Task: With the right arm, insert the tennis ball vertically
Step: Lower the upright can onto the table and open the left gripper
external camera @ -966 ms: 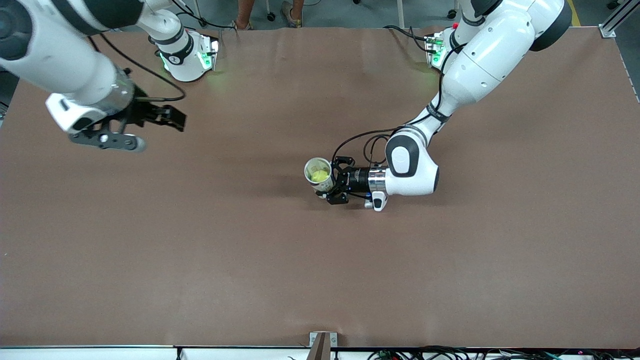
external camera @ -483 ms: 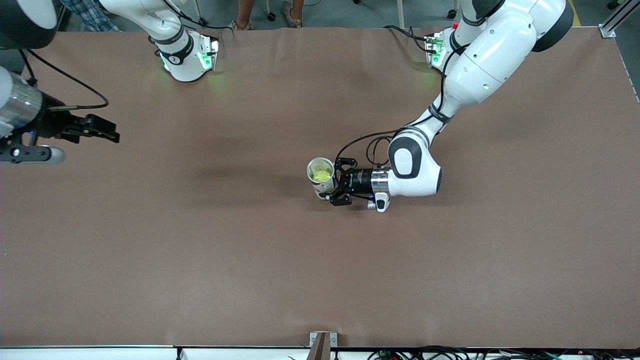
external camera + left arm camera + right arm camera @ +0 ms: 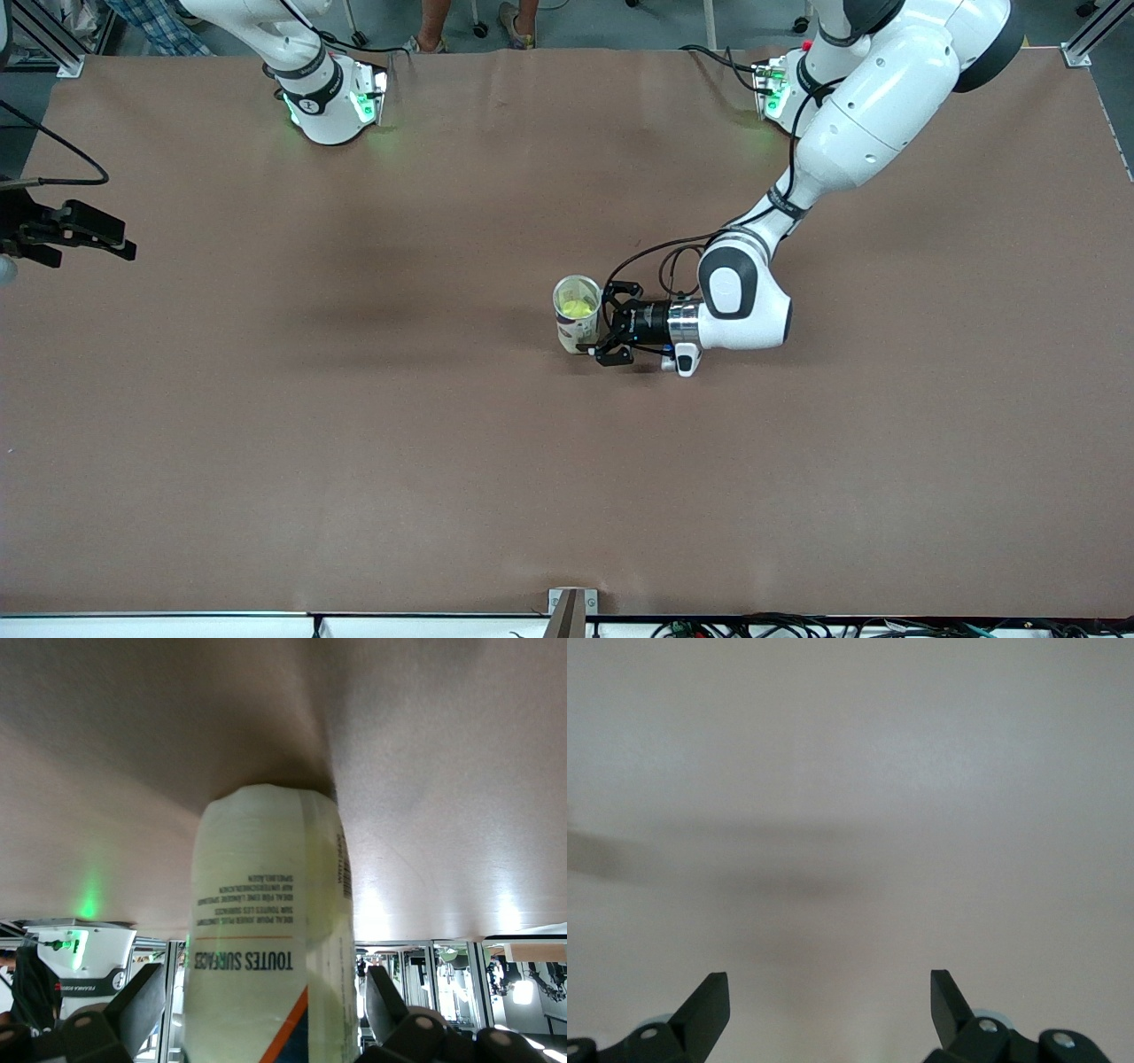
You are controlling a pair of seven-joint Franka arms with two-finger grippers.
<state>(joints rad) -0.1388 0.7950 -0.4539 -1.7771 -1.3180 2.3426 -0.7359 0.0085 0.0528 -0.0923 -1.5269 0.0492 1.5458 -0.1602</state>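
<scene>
- The tennis ball (image 3: 575,307) is sitting inside the can (image 3: 578,315), which is standing upright around the middle of the table (image 3: 354,443).
- The left gripper (image 3: 606,324) is sitting low right beside the can, fingers (image 3: 133,1010) spread apart on either side, not squeezing it.
- The right gripper (image 3: 84,237) is hanging over the table edge at the right arm's end, fingers (image 3: 709,1001) wide apart, holding nothing.

A robotics lab: two white robot arms (image 3: 850,115) bolted to a brown-covered table (image 3: 443,461); bundled cables (image 3: 753,626) along its edge; aluminium framing (image 3: 1094,31); rolling chair wheels on grey floor.
</scene>
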